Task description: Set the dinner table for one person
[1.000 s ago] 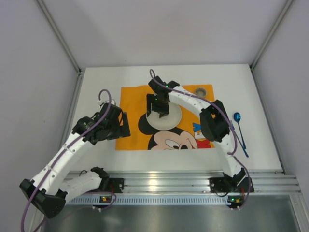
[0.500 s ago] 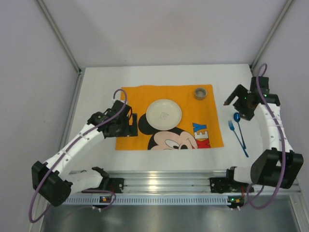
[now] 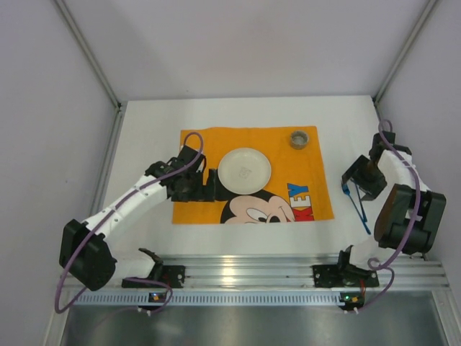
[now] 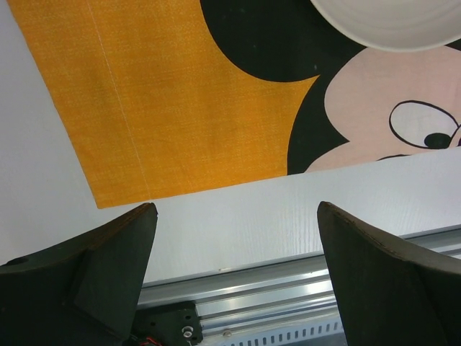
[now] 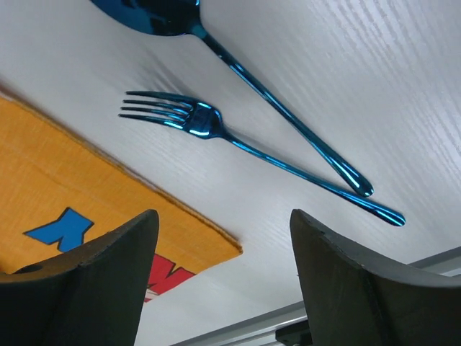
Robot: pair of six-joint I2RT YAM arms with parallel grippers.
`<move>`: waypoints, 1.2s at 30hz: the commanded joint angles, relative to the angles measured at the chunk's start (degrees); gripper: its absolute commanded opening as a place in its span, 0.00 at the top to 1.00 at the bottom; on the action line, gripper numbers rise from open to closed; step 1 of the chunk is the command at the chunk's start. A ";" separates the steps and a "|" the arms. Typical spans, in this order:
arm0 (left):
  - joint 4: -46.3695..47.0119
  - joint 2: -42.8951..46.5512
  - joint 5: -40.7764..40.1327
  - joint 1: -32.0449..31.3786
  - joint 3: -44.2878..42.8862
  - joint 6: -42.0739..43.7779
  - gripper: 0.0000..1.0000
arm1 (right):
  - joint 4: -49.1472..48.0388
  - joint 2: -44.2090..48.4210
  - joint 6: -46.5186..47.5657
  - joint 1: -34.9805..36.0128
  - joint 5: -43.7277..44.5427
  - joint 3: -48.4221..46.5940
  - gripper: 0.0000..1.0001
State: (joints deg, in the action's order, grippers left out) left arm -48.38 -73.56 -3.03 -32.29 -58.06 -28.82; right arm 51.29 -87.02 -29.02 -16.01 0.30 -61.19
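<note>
The white dinner table (image 3: 148,137) holds an orange Mickey Mouse cloth (image 3: 202,148). A white plate (image 3: 245,171) lies on the cloth's middle, with a small grey cup (image 3: 299,138) at its far right corner. A blue fork (image 5: 216,133) and a blue spoon (image 5: 281,108) lie crossed on the table right of the cloth; their handles also show in the top view (image 3: 361,215). My left gripper (image 3: 210,184) is open and empty just left of the plate, over the cloth's near edge (image 4: 180,94). My right gripper (image 3: 358,182) is open and empty above the fork and spoon.
An aluminium rail (image 3: 252,270) runs along the table's near edge and shows in the left wrist view (image 4: 288,295). Grey walls close in the back and both sides. The plate's rim shows at the top of the left wrist view (image 4: 389,18).
My right gripper left the plate, swung to the far right, then came down over the cutlery. The fork still lies beside the spoon. My left gripper moved right toward the plate.
</note>
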 commanded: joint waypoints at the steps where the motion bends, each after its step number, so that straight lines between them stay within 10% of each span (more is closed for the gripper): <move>1: 2.24 1.40 0.57 -0.14 -0.39 -0.09 0.01 | -1.89 -3.49 1.50 -1.04 4.09 -1.30 0.27; 19: -2.07 5.27 -2.24 -0.05 2.43 -2.73 0.02 | -10.59 -15.89 5.72 -0.78 5.50 1.51 0.47; 32: -2.51 2.72 -2.16 -0.14 0.41 -2.47 0.01 | -12.09 -18.18 7.30 5.55 8.67 2.04 1.00; 36: -1.98 2.89 -2.33 -0.14 0.23 -2.47 0.01 | -11.48 -18.80 8.45 8.18 10.07 0.82 1.00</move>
State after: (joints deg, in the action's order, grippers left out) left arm -50.00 -71.02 -4.36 -32.29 -55.96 -31.38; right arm 45.63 -100.90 -20.67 -10.48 10.52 -62.13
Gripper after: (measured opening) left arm 0.985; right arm 0.017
